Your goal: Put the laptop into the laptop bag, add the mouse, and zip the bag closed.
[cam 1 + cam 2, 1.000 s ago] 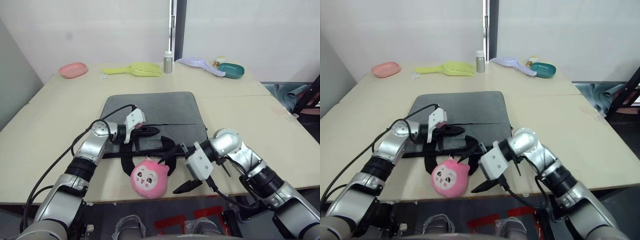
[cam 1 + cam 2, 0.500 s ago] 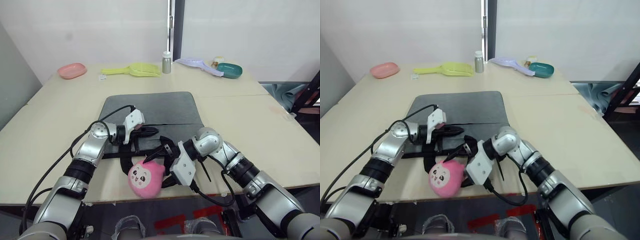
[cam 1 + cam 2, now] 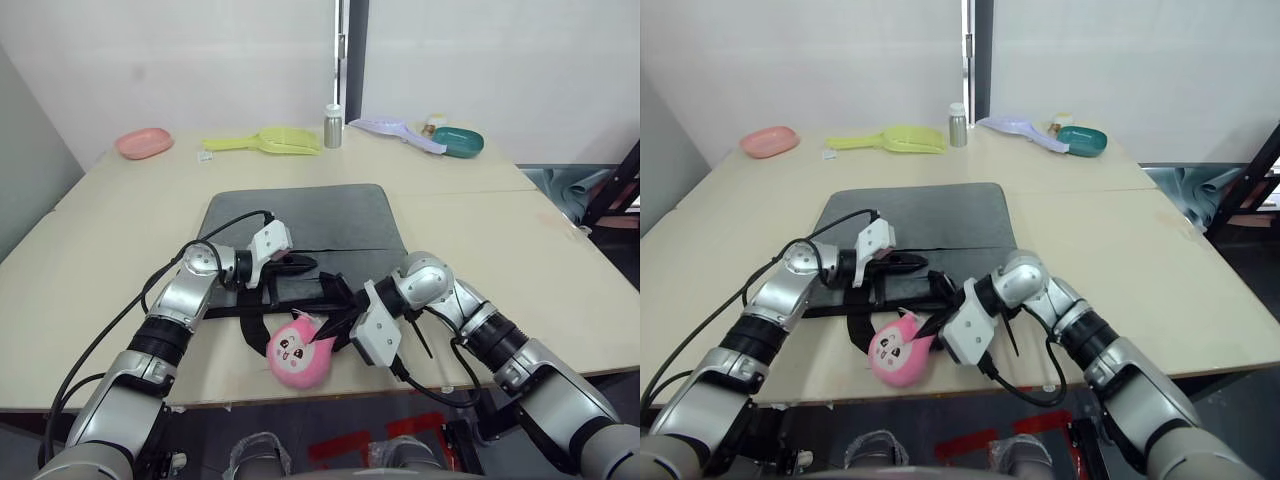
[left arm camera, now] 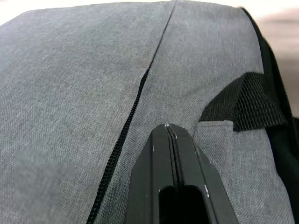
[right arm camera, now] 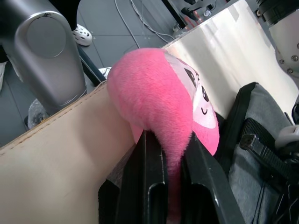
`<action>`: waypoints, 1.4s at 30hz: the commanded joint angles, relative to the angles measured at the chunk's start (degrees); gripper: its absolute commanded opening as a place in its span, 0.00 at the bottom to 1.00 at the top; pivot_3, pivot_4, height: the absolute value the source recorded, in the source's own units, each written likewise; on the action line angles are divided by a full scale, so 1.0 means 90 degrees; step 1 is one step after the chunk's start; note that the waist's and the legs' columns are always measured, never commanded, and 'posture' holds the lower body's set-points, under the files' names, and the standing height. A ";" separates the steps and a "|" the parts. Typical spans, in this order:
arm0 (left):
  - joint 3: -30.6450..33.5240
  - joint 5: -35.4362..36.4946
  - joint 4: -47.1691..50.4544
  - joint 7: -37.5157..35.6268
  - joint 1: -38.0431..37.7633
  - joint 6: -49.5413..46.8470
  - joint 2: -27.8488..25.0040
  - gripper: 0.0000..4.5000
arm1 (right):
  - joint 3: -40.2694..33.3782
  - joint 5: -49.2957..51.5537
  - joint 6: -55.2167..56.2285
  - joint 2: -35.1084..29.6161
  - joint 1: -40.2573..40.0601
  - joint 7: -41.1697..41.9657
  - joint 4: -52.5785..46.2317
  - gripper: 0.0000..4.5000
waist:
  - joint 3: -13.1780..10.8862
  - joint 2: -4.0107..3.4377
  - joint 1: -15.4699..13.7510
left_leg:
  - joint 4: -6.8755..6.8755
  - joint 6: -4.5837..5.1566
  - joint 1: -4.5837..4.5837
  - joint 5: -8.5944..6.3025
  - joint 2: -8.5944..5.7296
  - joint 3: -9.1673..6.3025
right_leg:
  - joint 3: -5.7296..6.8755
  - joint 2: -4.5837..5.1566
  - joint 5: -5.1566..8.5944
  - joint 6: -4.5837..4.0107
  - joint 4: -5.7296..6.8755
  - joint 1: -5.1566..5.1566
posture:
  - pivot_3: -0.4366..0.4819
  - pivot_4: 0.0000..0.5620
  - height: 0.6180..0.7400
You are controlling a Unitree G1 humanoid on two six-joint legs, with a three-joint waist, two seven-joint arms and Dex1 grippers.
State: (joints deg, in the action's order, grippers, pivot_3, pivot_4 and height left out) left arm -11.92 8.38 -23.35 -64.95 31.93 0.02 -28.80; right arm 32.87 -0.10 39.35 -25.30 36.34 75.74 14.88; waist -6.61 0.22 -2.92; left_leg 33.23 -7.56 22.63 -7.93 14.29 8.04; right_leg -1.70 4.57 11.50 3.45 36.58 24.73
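The grey laptop bag (image 3: 300, 215) lies flat in the middle of the table, its black zipper (image 4: 135, 107) running across the fabric and its black handles (image 3: 330, 292) at the near side. My left gripper (image 3: 305, 263) rests shut on the bag's near part beside the zipper, nothing visible between its fingers (image 4: 169, 133). My right gripper (image 3: 325, 335) is shut on a round pink plush toy (image 5: 154, 98) with a cartoon face, pinching its plush at the table's near edge, just in front of the handles. The laptop and the mouse are out of view.
Along the far side of the table stand a pink dish (image 3: 144, 141), a yellow scoop (image 3: 270, 139), a small metal bottle (image 3: 333, 125), a lilac scoop (image 3: 395, 128) and a teal bowl (image 3: 458, 141). The table's front edge (image 3: 200, 395) runs right beside the toy.
My right gripper swung left from open beside the pink toy and shut on it; the toy has tilted and shifted a little. The left gripper stayed on the bag.
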 commanded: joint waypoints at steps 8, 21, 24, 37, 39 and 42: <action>-0.0517 -0.0666 -0.0955 -0.0068 -0.0584 0.0116 -0.0215 0.00 | -0.0461 0.0525 -0.0828 -0.0990 -0.0695 -0.0014 -0.1192 0.01 | 0.0050 -0.0015 0.0001 | -0.0065 -0.0005 -0.0082 -0.0003 -0.0003 0.0015 | -0.0004 0.0000 0.0004 0.0006 -0.0071 -0.0086 | 0.48 0.27 1.00; -0.0434 -0.0629 -0.0952 -0.0142 -0.0566 0.0091 -0.0311 0.00 | -0.1295 0.0856 -0.1146 -0.2144 -0.1258 -0.0048 -0.1475 0.01 | 0.0084 -0.0029 0.0014 | -0.0134 -0.0006 -0.0086 -0.0004 -0.0005 0.0030 | -0.0004 -0.0002 0.0007 0.0013 -0.0130 -0.0083 | 0.48 0.27 1.00; -0.0435 -0.0627 -0.0934 -0.0156 -0.0564 0.0084 -0.0321 0.00 | -0.1433 0.0873 -0.1067 -0.2376 -0.1437 0.0010 -0.1425 0.01 | 0.0089 -0.0028 0.0032 | -0.0146 -0.0007 -0.0089 -0.0004 -0.0005 0.0031 | -0.0004 -0.0003 0.0009 0.0015 -0.0136 -0.0081 | 0.48 0.27 1.00; -0.0474 -0.0654 -0.1060 -0.0338 -0.0522 0.0076 -0.0369 0.00 | -0.2015 0.1009 -0.0418 -0.3272 -0.1941 0.0188 -0.0670 0.01 | 0.0098 -0.0034 0.0052 | -0.0164 -0.0007 -0.0085 -0.0005 -0.0006 0.0040 | -0.0006 -0.0004 0.0020 0.0033 -0.0164 -0.0078 | 0.48 0.27 1.00; -0.0476 -0.0660 -0.1067 -0.0343 -0.0526 0.0081 -0.0367 0.00 | -0.2059 0.1018 -0.0385 -0.3331 -0.1979 0.0183 -0.0609 0.01 | 0.0097 -0.0033 0.0052 | -0.0166 -0.0008 -0.0083 -0.0005 -0.0006 0.0041 | -0.0006 -0.0004 0.0020 0.0033 -0.0169 -0.0078 | 0.48 0.27 1.00; -0.0482 -0.0658 -0.1068 -0.0368 -0.0533 0.0072 -0.0365 0.00 | -0.2192 0.1015 -0.0295 -0.3459 -0.2021 0.0194 -0.0376 0.01 | 0.0097 -0.0029 0.0051 | -0.0169 -0.0008 -0.0082 -0.0006 -0.0006 0.0042 | -0.0006 -0.0003 0.0020 0.0034 -0.0172 -0.0078 | 0.48 0.27 1.00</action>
State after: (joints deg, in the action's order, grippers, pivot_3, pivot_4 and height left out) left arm -12.42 8.20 -25.58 -67.95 31.17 3.82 -30.01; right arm 15.84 8.84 36.07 -54.77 18.28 76.96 9.96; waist -5.74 -0.04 -2.46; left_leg 31.70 -7.63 21.89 -7.98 14.23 8.42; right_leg -1.76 4.54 11.68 3.76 35.01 24.03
